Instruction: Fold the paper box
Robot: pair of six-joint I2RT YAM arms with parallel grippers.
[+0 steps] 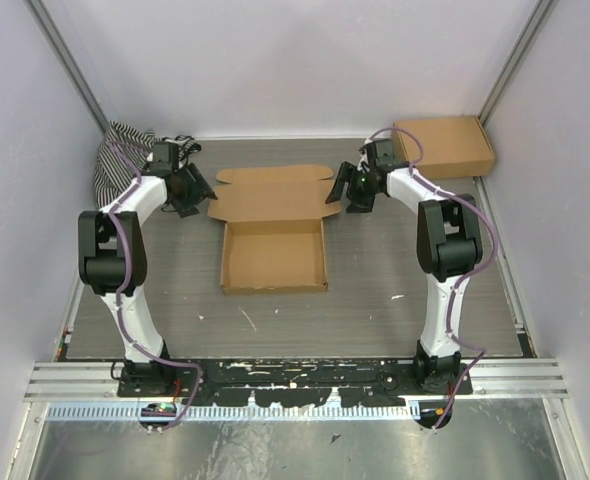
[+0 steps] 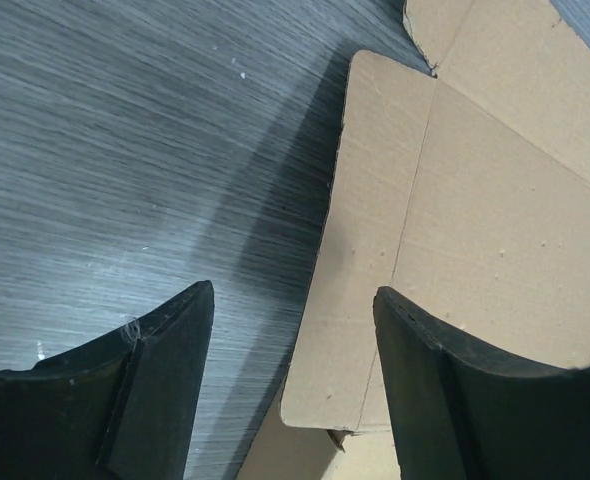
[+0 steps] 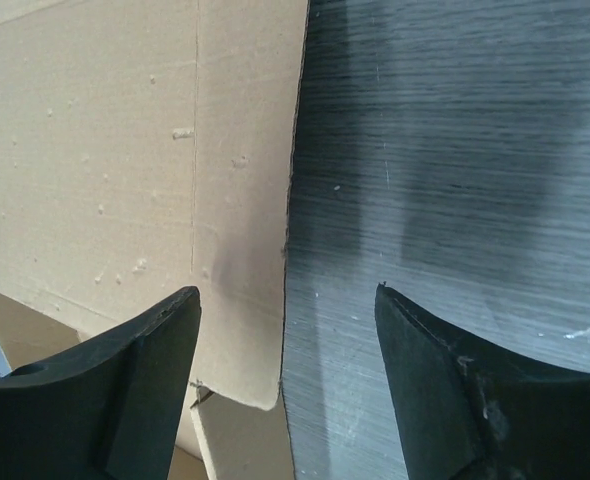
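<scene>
Our left pincer (image 2: 293, 300) is spread wide and grips nothing. The outer edge of the left side flap (image 2: 365, 250) runs between its fingers, and the flap's dark shadow on the worktop (image 1: 375, 290) suggests it sits a little raised. Our right pincer (image 3: 287, 300) mirrors this: it is just as wide and just as empty, with the edge of the right side flap (image 3: 240, 200) between its fingers. We read the symmetry as deliberate, since each arm seems lined up to take one end of the lid panel (image 1: 272, 195) so both ends can be worked evenly. The paper box (image 1: 273, 230) lies mid-worktop between the two arms. Its tray part (image 1: 275, 262) is already standing with walls up, on the side nearer our bases, and the lid lies open flat beyond it. We judge the task to be well along, with the lid's flaps and the closing not yet done. An assembled box (image 1: 445, 147) rests in the far right corner and a striped cloth (image 1: 123, 150) in the far left, both well apart from the work.
</scene>
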